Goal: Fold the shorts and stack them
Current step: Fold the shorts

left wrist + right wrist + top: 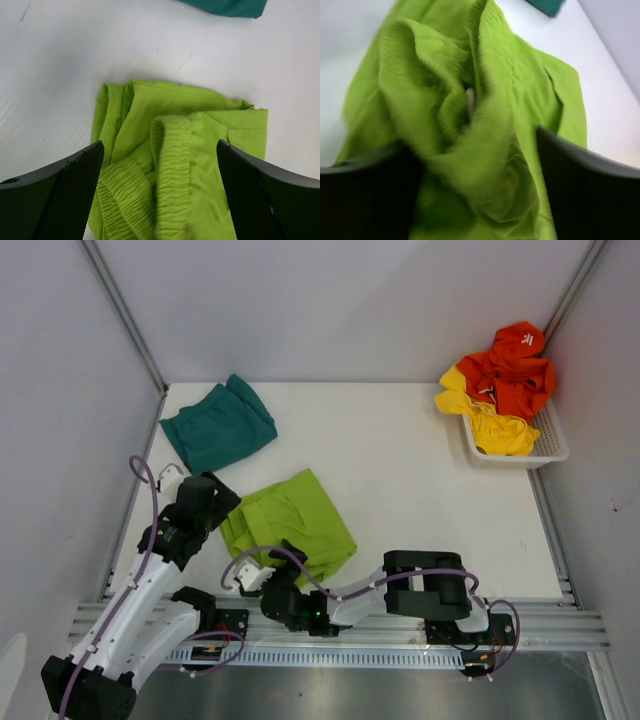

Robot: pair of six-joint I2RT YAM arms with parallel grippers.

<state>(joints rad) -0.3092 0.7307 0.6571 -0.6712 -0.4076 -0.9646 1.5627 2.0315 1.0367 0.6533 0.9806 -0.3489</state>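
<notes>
The lime green shorts (295, 520) lie roughly folded at the table's near middle, ribbed waistband bunched up in the left wrist view (172, 165). The teal shorts (218, 426) lie folded at the far left; a corner shows in the left wrist view (227, 7). My left gripper (222, 508) is open, its fingers well above the shorts' left edge. My right gripper (272, 575) is open at the shorts' near edge, with green fabric (470, 115) heaped between its fingers; the view is blurred.
A white plastic basket (550, 445) at the far right holds orange (515, 365) and yellow (490, 420) garments. Grey walls close the left, back and right sides. A metal rail runs along the table's near edge.
</notes>
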